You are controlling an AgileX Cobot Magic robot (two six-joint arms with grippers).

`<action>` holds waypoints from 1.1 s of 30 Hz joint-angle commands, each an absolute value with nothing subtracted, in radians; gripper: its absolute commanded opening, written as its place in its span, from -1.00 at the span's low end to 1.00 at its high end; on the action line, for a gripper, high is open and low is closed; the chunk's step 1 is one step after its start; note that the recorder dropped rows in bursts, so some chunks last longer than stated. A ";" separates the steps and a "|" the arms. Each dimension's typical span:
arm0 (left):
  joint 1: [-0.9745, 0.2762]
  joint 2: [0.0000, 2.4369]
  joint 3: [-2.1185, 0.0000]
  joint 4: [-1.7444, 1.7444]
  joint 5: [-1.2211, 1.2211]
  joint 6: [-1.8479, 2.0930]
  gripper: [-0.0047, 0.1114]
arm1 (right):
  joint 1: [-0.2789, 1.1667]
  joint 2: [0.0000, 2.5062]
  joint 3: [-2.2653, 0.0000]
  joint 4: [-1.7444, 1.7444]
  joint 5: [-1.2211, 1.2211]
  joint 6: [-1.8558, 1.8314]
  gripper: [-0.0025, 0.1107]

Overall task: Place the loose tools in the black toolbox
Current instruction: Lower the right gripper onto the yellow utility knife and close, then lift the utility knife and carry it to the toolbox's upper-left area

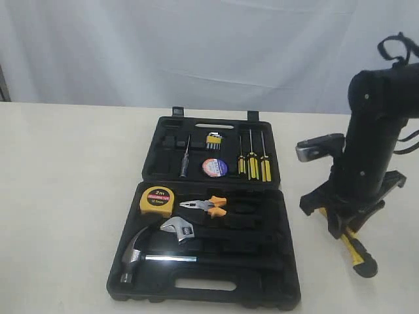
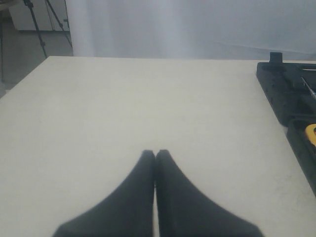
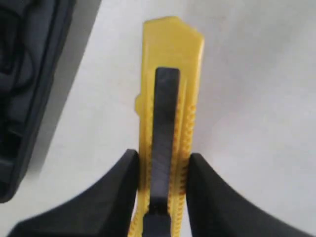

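Clamping knife (image 3: 168,98) across its width in right gripper (image 3: 163,157), just above table (image 3: 256,98) toward right edge, beside toolbox (image 3: 29,74); long axis slanting toward near edge, black end nearest. Holding left gripper (image 2: 155,153) closed, empty.

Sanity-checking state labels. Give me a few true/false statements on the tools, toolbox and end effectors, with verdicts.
1. The right end effector is closed on the knife. True.
2. The knife is inside the toolbox. False: it is outside, beside it.
3. The tape measure sits in the toolbox. True.
4. The left end effector holds the pliers. False: it is shut and empty; the pliers lie in the toolbox.
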State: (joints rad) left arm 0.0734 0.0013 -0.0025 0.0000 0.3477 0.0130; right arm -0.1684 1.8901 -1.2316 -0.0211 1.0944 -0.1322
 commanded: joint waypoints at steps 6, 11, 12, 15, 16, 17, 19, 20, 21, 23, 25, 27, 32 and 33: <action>0.069 0.000 0.000 0.000 0.342 0.007 -0.92 | -0.144 1.659 -1.233 -0.039 1.221 0.015 -0.96; 0.069 0.000 0.000 0.000 0.342 0.007 -0.92 | -0.090 1.659 -1.363 -0.047 1.221 0.058 -0.96; 0.069 0.000 0.000 0.000 0.342 0.007 -0.92 | -0.082 1.659 -1.386 -0.047 1.221 0.077 -0.96; 0.069 0.000 0.000 0.000 0.342 0.007 -0.92 | -0.054 1.668 -1.472 -0.034 1.221 0.123 -0.96; 0.069 0.000 0.000 0.000 0.342 0.007 -0.92 | -0.043 1.680 -1.509 -0.027 1.221 0.135 -0.96; 0.069 0.000 0.000 0.000 0.342 0.007 -0.92 | -0.031 1.700 -1.550 -0.019 1.221 0.147 -0.96; 0.069 0.000 0.000 0.000 0.342 0.007 -0.92 | -0.009 1.756 -1.640 0.022 1.221 0.164 -0.96; 0.069 0.000 0.000 0.000 0.342 0.007 -0.92 | 0.005 1.791 -1.687 0.043 1.221 0.171 -0.96; 0.069 0.000 0.000 0.000 0.342 0.007 -0.92 | 0.017 1.816 -1.721 0.061 1.221 0.182 -0.96; 0.069 0.000 0.000 0.000 0.342 0.007 -0.92 | 0.061 1.888 -1.812 0.071 1.221 0.219 -0.96; 0.069 0.000 0.000 0.000 0.342 0.007 -0.92 | 0.100 1.943 -1.897 0.056 1.221 0.256 -0.96; 0.069 0.000 0.000 0.000 0.342 0.007 -0.92 | 0.147 2.014 -1.994 0.035 1.221 0.286 -0.96; 0.069 0.000 0.000 0.000 0.342 0.007 -0.92 | 0.231 2.188 -2.216 0.029 1.221 0.358 -0.96; 0.069 0.000 0.000 0.000 0.342 0.007 -0.92 | 0.243 2.224 -2.257 0.042 1.221 0.358 -0.96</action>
State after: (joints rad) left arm 0.0734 0.0013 -0.0025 0.0000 0.3477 0.0130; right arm 0.2170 2.1490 -2.1606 0.0357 1.2245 0.3346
